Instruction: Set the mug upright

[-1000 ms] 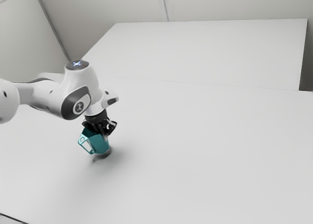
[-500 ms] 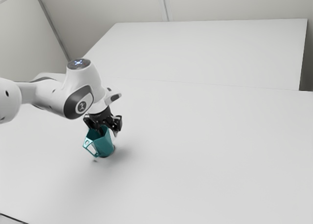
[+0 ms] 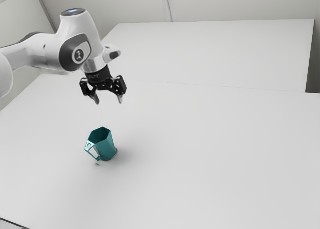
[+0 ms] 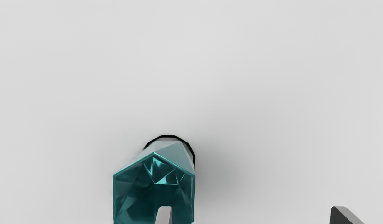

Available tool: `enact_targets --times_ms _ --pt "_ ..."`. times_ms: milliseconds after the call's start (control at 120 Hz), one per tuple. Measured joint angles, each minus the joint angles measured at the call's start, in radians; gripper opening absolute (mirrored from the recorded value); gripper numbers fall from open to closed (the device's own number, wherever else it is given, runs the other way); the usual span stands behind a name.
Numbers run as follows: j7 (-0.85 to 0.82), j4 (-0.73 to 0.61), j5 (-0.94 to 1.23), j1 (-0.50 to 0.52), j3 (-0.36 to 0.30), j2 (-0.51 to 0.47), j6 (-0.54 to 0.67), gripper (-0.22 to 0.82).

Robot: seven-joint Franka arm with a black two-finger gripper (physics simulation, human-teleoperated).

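1. Where the exterior view shows the black two-finger gripper (image 3: pixel 108 102), its fingers stand wide apart; at six o'clock below them, a glossy teal, six-sided mug (image 3: pixel 107 147) stands upright on the smooth white table (image 3: pixel 210 164). At eleven o'clock, the white arm's (image 3: pixel 78 31) round badge (image 3: pixel 79 55) is too small to read.
2. In the wrist view, one grey fingertip (image 4: pixel 164 216) overlaps the mug's mouth; the other is well apart.

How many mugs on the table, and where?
1. The teal, faceted mug with a handle is on the white table, below the open black two-finger gripper and apart from its fingertips.
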Motion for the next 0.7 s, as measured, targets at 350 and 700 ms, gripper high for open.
enact_targets --times_ms 350,700 --pt "0.069 0.257 -0.014 0.023 0.002 0.055 -0.251 0.57" --pt "0.125 0.438 -0.011 -0.009 0.005 0.084 -0.391 0.58"
